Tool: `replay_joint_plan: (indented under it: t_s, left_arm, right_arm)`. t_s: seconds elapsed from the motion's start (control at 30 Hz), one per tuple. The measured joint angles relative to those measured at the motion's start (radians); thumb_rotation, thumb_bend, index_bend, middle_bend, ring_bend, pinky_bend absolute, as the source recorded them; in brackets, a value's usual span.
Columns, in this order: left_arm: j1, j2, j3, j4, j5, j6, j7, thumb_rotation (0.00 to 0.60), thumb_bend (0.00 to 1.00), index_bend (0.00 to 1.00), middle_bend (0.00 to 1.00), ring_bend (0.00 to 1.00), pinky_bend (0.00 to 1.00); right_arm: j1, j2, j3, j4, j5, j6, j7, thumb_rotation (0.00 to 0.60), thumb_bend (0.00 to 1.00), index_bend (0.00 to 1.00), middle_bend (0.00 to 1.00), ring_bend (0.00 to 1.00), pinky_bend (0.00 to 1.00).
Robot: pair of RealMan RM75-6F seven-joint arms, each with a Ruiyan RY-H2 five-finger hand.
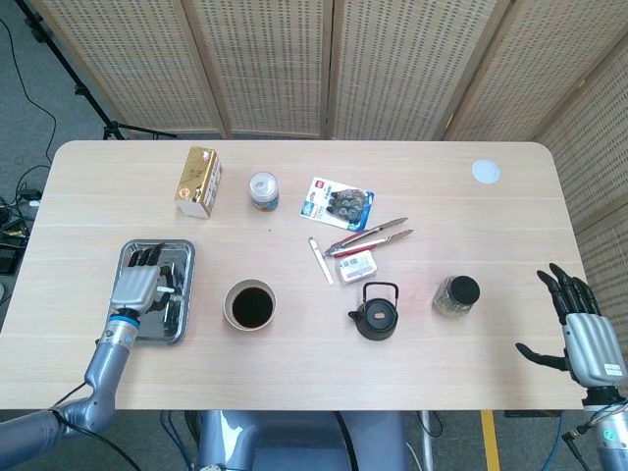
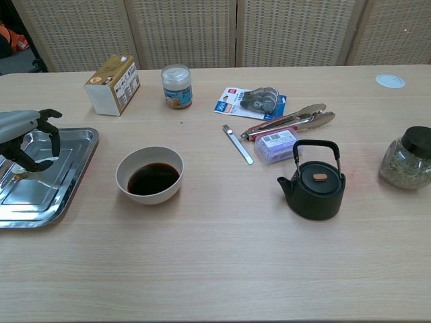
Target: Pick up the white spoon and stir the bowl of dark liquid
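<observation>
Bowl (image 2: 149, 174) — dark liquid inside.

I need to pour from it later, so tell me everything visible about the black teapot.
The black teapot is small, squat and round, matte dark like cast iron. Its arched handle stands upright, a flat lid carries a tan knob, and a short spout points to the picture's left in the chest view. It stands upright on the wooden table, just below a small purple box. Neither hand touches it.
</observation>
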Motion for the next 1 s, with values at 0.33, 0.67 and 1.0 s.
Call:
replay_joint_plan:
  t_s: [0.33,0.67,1.0]
  left_arm:
    - [0.013,0.056,0.004,-0.073,0.056,0.035,-0.032,0.6,0.4,0.57,0.0,0.0,0.0]
    - [0.027,0.125,0.006,-0.189,0.072,0.076,-0.023,0.6,0.4,0.58,0.0,0.0,0.0]
    - [0.042,0.201,-0.011,-0.308,0.127,0.05,-0.212,0.6,0.4,0.59,0.0,0.0,0.0]
  right_arm:
    - [0.001,0.0,0.001,-0.001,0.0,-0.001,0.001,0.6,0.0,0.0,0.0,0.0,0.0]
    - [0.0,0.002,0.0,-0.007,-0.003,0.004,0.0,0.6,0.0,0.0,0.0,0.0,0.0]
    - [0.001,0.005,0.002,-0.009,-0.001,0.003,0.004,0.6,0.0,0.0,0.0,0.0,0.0]
